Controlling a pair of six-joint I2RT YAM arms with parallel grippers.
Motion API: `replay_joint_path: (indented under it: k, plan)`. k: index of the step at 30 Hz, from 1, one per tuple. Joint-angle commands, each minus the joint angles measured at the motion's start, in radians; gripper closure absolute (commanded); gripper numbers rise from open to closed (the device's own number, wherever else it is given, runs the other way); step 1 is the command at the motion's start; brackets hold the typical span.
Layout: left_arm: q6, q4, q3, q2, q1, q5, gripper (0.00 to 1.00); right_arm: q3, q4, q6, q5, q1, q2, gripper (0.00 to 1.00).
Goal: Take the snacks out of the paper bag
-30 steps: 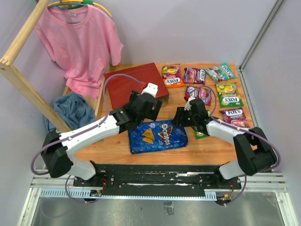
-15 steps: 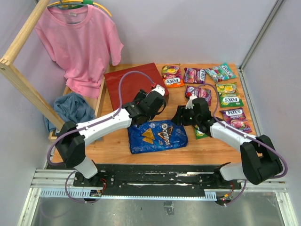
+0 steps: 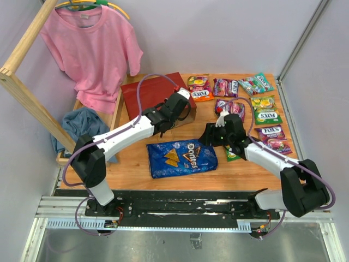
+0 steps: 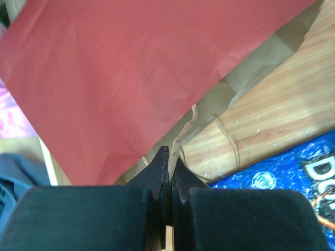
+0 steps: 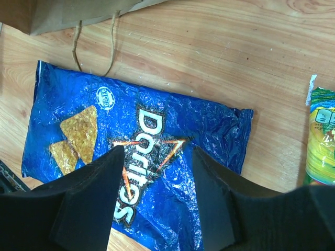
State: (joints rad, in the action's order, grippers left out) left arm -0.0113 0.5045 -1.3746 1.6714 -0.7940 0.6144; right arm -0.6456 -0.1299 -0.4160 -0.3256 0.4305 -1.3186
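Left claw [image 4: 169, 155] on dark-red paper bag [image 4: 115, 78]

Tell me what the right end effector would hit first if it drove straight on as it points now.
The Doritos bag. The right end effector points down at the bag's middle, jaws open, with nothing in between. How far above it hangs is unclear.

Red paper bag [image 3: 143, 96] (perhaps kraft-lined), blue Doritos [image 3: 182, 158]
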Motion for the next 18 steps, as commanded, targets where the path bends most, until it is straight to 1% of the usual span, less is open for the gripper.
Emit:
replay_joint_path:
  k: [1, 4, 9, 12, 15, 16, 18]
  plan:
    - [0.010, -0.036, -0.099, 0.022, -0.001, -0.086, 1.00, 0.012, -0.023, -0.022, -0.017, -0.004, 0.026, 0.44]
    - [0.004, -0.023, -0.185, 0.050, -0.001, -0.124, 0.99, 0.023, -0.064, -0.063, -0.011, -0.003, 0.056, 0.44]
    - [-0.001, 0.013, -0.345, 0.133, -0.001, -0.137, 1.00, 0.003, -0.164, -0.149, 0.021, 0.034, 0.074, 0.44]
    - [-0.014, 0.045, -0.450, 0.201, -0.001, -0.141, 0.99, 0.015, -0.332, -0.264, 0.051, 0.052, 0.056, 0.44]
    - [-0.032, 0.088, -0.560, 0.271, -0.001, -0.149, 1.00, 0.024, -0.527, -0.399, 0.108, 0.077, -0.010, 0.43]
    - [-0.038, 0.105, -0.597, 0.290, -0.001, -0.150, 0.99, 0.018, -0.587, -0.427, 0.146, 0.093, -0.044, 0.42]
    - [-0.049, 0.127, -0.654, 0.318, -0.001, -0.155, 1.00, -0.012, -0.698, -0.431, 0.209, 0.129, -0.128, 0.40]
